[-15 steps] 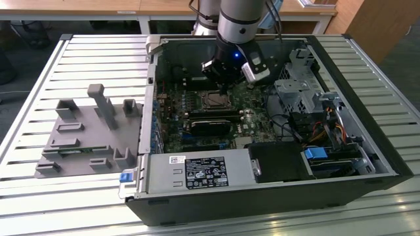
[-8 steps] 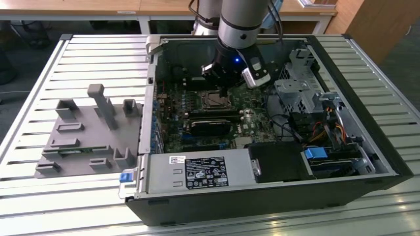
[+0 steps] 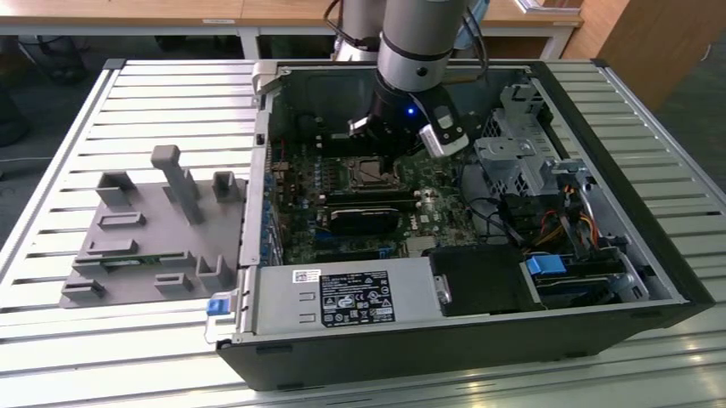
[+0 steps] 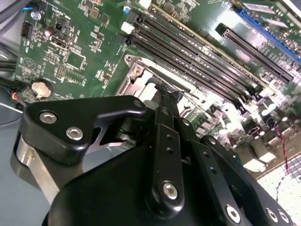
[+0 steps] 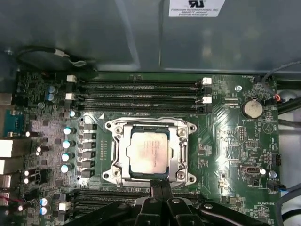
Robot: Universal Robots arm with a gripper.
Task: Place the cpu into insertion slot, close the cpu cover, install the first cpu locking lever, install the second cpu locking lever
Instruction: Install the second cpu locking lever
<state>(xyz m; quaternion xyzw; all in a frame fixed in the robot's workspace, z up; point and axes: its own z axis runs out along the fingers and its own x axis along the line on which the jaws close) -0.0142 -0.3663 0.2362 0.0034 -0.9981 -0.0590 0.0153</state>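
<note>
1. The cpu (image 5: 148,153), a flat square chip with a dull silver-tan, slightly smudged face, is being shown seated in the insertion slot (image 5: 181,176).
2. The cpu cover (image 5: 176,153), a silvery frame, is lying closed around it.
3. The gripper (image 5: 161,186) is being held at the socket's edge; its jaws are pressed together, gripping nothing visible.

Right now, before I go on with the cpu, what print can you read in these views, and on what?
Large label on the power supply box: print too small to read.
White sticker on the case wall: blurred, only 'INTERNATIONAL INC' readable.
Motherboard markings: too small to read.
Nothing else can be quoted.
</note>
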